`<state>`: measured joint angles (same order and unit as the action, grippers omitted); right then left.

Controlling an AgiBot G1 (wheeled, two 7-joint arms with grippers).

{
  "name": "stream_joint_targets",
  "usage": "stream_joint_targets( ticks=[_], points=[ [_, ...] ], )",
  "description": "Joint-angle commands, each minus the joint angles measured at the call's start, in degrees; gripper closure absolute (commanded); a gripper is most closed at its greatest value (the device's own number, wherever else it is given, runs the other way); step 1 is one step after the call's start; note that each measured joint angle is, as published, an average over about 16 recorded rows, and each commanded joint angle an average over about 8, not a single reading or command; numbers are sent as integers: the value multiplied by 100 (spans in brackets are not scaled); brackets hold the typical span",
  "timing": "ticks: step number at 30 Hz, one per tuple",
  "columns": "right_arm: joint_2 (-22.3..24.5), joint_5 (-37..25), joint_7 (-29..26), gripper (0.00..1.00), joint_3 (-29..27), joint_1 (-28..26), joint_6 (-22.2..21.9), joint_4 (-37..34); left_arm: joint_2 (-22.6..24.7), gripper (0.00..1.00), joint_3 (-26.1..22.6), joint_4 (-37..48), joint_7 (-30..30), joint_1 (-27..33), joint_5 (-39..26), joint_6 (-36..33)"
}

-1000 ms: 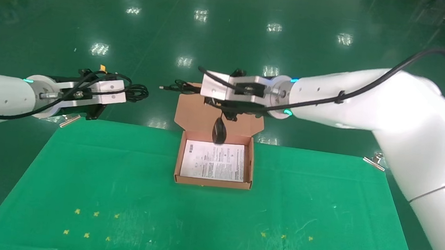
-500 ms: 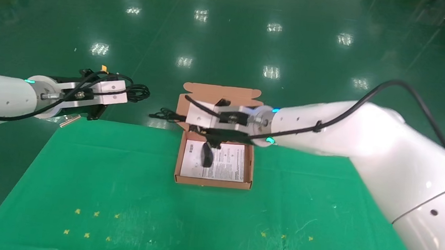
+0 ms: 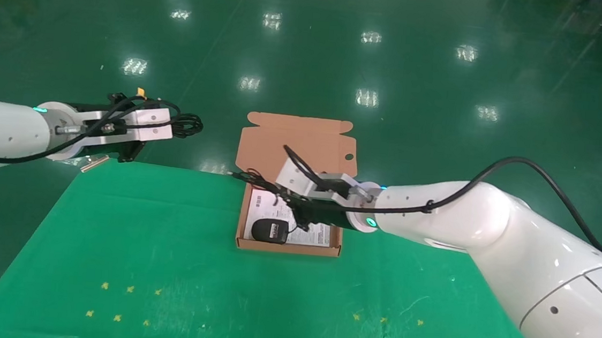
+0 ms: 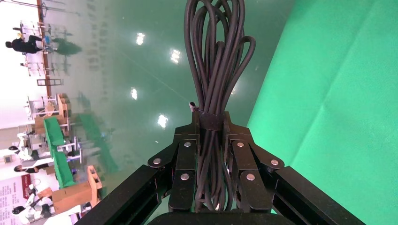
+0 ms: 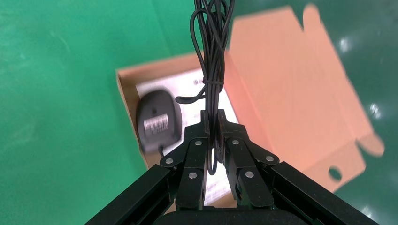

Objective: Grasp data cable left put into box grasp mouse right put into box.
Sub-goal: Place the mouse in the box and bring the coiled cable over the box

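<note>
Right end effector [image 5: 212, 123] clamps mouse [image 3: 269, 230] cord above box [image 3: 288, 248].

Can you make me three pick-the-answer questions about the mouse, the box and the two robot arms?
1. Where is the mouse?
A. On the green cloth
B. Inside the box, lying on the leaflet
C. On the floor

2. What colour is the box?
A. Salmon-orange
B. Blue
C. White

3. What is the left gripper doing?
A. It hangs open with nothing in it
B. It presses the box lid
C. Its jaws are shut on the data cable

Answers:
1 B: the mouse rests label side up on the white leaflet in the box, while the right gripper holds the mouse's cord above it.
2 A: the walls and the open lid are salmon-orange cardboard.
3 C: the left wrist view shows the jaws closed around the data cable, held off the far left corner of the table.
</note>
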<state>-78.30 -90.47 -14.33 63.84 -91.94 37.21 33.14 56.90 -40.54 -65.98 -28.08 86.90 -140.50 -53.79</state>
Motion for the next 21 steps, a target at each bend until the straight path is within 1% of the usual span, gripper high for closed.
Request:
stream_joint_targets(
  ticks=[1, 5, 6, 13, 14, 21],
  points=[
    [2, 106, -85, 100, 81, 11, -39, -164, 0, 100, 0, 0, 0, 0, 0, 0],
    [-8, 222, -152, 99, 261, 10, -98, -315, 0, 100, 0, -1, 0, 0, 0, 0],
    [-10, 250, -166, 93, 309, 8, -106, -342, 0, 100, 0, -1, -1, 0, 0, 0],
    [-19, 414, -232, 6, 594, -50, -78, -458, -1, 100, 1, 0, -1, -1, -2, -1],
    [-19, 428, -236, 0, 619, -59, -73, -467, -1, 100, 1, 0, 0, -2, -3, -1],
    [29, 451, -238, 0, 635, -66, -55, -421, 4, 100, 1, -2, 0, -7, 5, 0]
  ],
)
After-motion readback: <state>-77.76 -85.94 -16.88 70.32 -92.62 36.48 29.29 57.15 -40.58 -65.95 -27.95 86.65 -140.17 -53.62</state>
